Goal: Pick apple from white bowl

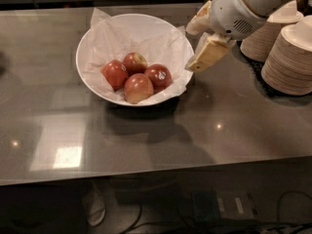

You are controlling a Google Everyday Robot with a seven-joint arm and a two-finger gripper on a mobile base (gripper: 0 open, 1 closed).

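Observation:
The white bowl [97,38], lined with crumpled white paper, stands at the middle left of the grey table. Several apples lie in it. The apple [158,76] is the darkest red one, with a small white sticker, on the right side of the cluster. A paler orange-pink apple [138,87] lies in front of it, and one with a yellow-green patch [135,61] lies behind. My gripper [191,48] hangs just off the bowl's right rim, above table level, pointing down and left. Its tan fingers [209,52] stand apart and hold nothing.
Two stacks of tan paper bowls [292,57] stand at the right edge of the table, one behind the other. My white arm [243,9] comes in from the top right. The table's front edge runs along the bottom, with cables on the floor below.

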